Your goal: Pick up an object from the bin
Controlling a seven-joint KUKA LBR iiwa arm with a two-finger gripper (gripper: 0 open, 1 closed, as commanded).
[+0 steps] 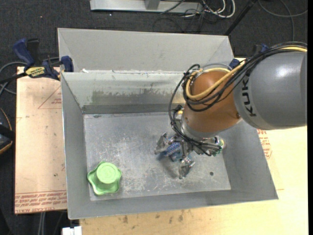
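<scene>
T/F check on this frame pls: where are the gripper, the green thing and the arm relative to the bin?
1. A green scalloped cap lies on the floor of the bin, near its front-left corner. True.
2. The gripper hangs directly over that cap. False: it is low over the floor's middle-right, well apart from the cap.
3. The arm reaches in from the right. True.
4. The cap leans on the back wall. False: it sits flat on the floor, far from that wall.

Grey arm (279, 89), black KUKA lettering (247, 98); orange wrist cover (212, 106); looped cables (194, 88).
</scene>
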